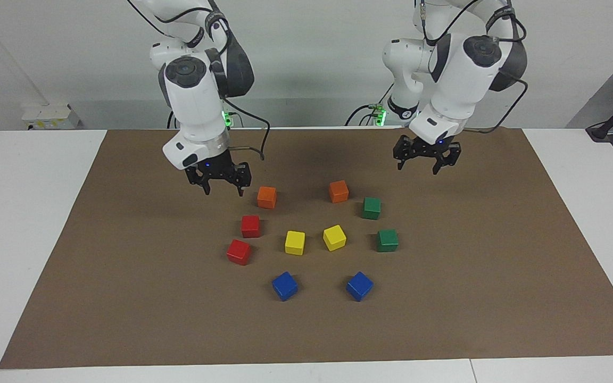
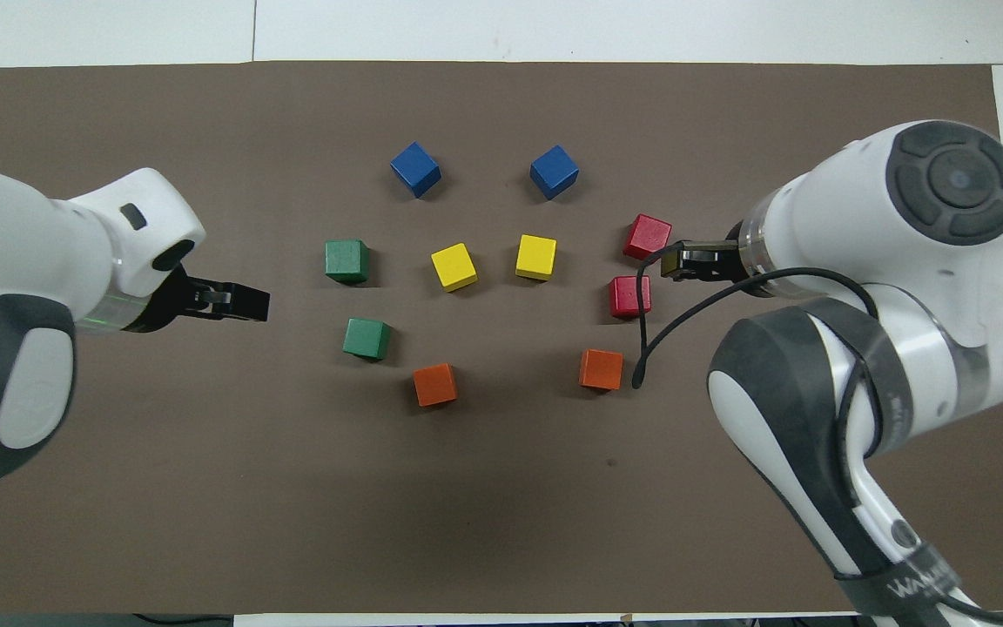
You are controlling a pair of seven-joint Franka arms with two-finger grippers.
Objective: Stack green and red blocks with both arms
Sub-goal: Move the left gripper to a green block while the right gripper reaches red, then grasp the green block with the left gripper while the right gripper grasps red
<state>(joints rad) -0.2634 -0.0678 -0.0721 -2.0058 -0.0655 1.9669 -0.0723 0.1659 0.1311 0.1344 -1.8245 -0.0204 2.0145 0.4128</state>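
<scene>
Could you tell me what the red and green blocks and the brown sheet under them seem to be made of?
The red blocks and green blocks look like painted wood, possibly plastic: crisp edges, even colour, matte faces with no glare. The brown sheet looks like paper or thin card: flat, dull, faintly mottled, with a straight cut edge on the white table.

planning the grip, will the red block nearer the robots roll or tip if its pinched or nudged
The red block is a flat-sided cube sitting flat on the brown mat, so it should slide rather than roll. It looks rigid and matte, so probably not slippery or easily tipped.
</scene>
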